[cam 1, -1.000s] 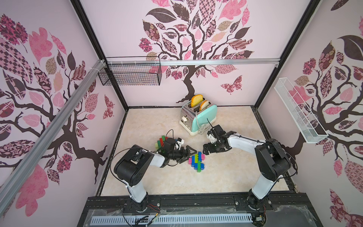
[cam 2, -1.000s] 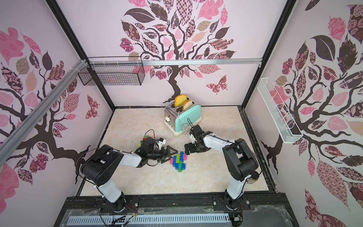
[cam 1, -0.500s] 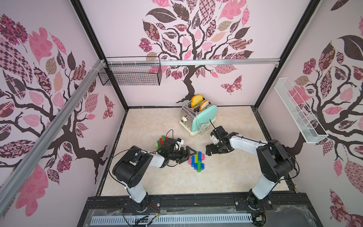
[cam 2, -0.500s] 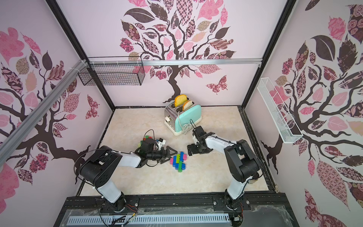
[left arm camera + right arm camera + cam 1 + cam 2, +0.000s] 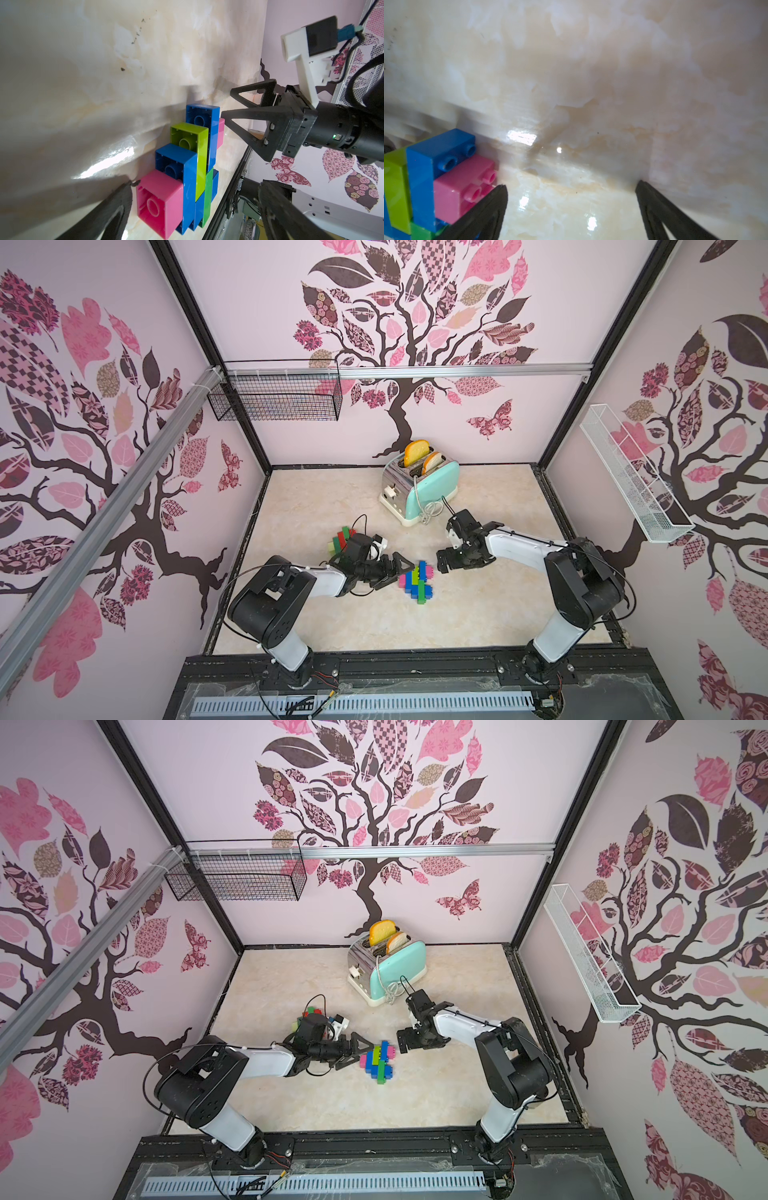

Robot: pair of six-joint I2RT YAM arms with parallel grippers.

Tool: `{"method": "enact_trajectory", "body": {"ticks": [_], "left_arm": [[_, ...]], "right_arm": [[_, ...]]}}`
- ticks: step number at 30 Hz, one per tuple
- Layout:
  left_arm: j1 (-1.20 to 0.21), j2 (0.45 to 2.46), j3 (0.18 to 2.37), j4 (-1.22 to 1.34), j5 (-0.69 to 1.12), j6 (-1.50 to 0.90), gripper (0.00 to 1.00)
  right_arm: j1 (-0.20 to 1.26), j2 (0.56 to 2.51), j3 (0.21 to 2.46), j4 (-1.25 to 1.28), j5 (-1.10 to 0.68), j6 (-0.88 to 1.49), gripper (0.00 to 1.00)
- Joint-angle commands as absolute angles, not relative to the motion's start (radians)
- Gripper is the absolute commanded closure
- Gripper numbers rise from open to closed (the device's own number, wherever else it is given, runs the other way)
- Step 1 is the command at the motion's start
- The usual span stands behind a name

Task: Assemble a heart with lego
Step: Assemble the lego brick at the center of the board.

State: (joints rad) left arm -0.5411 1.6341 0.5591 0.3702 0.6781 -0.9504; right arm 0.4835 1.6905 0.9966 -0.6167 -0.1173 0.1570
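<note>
A joined cluster of lego [image 5: 417, 581] [image 5: 378, 1061], made of blue, lime, green and pink bricks, lies flat on the table. My left gripper [image 5: 397, 573] [image 5: 358, 1052] is open, low at the cluster's left side. In the left wrist view the lego cluster [image 5: 187, 166] shows its hollow undersides, and its pink end brick lies between the open left gripper [image 5: 197, 182] fingers. My right gripper [image 5: 441, 565] [image 5: 401, 1044] is open just right of the cluster, holding nothing. In the right wrist view the right gripper [image 5: 572, 185] spans bare table, with the lego cluster [image 5: 425, 176] beside one finger.
Loose red, green and lime bricks [image 5: 338, 540] [image 5: 303, 1021] sit behind the left wrist. A mint toaster [image 5: 424, 489] [image 5: 388, 969] with two bread slices and a white cord stands at the back. A black wire basket [image 5: 276, 400] and a white basket [image 5: 631, 477] hang on the walls.
The right gripper has drifted slightly toward the front of the table beside the lego cluster. The left arm has hardly moved. Both grippers stay open.
</note>
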Motion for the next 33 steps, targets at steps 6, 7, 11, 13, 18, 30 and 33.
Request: {"method": "enact_trajectory", "body": {"ticks": [6,7,11,13,18,30,33], "left_arm": [[-0.585,1.657,0.568,0.357,0.661,-0.96,0.03],[-0.585,1.658,0.568,0.358,0.661,-0.959,0.03],[-0.585,1.659,0.568,0.359,0.66,-0.959,0.03],[-0.586,1.661,0.568,0.36,0.656,-0.959,0.03],[-0.585,1.677,0.573,0.376,0.657,-0.963,0.03],[-0.585,1.678,0.592,0.347,0.66,-0.944,0.03],[-0.574,1.661,0.592,0.312,0.646,-0.926,0.03]], "right_arm": [[0.539,1.696,0.997,-0.613,-0.154,0.185,0.0],[0.544,1.7,1.002,-0.607,-0.162,0.185,0.0],[0.564,1.703,0.999,-0.603,-0.178,0.197,0.0],[0.575,1.7,0.99,-0.601,-0.184,0.206,0.0],[0.603,1.7,0.976,-0.585,-0.202,0.225,0.0],[0.605,1.735,0.989,-0.63,-0.129,0.233,0.0],[0.548,1.732,0.978,-0.638,-0.114,0.247,0.0]]}}
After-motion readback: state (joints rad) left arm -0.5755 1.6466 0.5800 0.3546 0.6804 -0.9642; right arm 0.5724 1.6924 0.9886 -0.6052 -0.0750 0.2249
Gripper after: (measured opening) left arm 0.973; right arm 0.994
